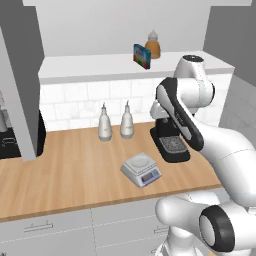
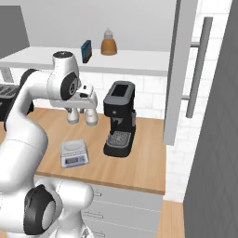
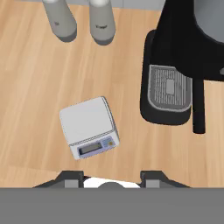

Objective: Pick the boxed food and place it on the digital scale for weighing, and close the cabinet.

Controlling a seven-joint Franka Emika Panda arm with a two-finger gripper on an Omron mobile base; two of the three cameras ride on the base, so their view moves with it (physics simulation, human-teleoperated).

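The claw (image 3: 112, 178) hangs above the desk (image 3: 30, 87) facing down, its two dark tips apart with nothing between them — released, empty. In the right base view the claw (image 2: 86, 95) sits at the end of the bent arm, in front of the two bottles.

Counted: one scale, one box, one jar, two bottles, one coffee machine.

The scale (image 3: 89, 127) lies on the desk below the claw, slightly to one side of it in the hand view and well apart in height. It is light grey, with a square top plate and a sloped front panel bearing a small display; its plate is bare. In the left base view the scale (image 1: 141, 170) stands near the desk's front edge, just beside the black coffee machine (image 1: 170, 142).

The box (image 1: 141, 55) is far from the claw — up on the white shelf (image 1: 90, 67) of the cabinet, standing on edge, blue with a red, green and white label. The amber jar (image 1: 153, 46) with its pale lid stands just beside it.

The two pale bottles (image 1: 104, 123) stand side by side near the tiled wall. The cabinet door (image 2: 179, 69) stands open, its long bar handle (image 2: 199, 65) showing.
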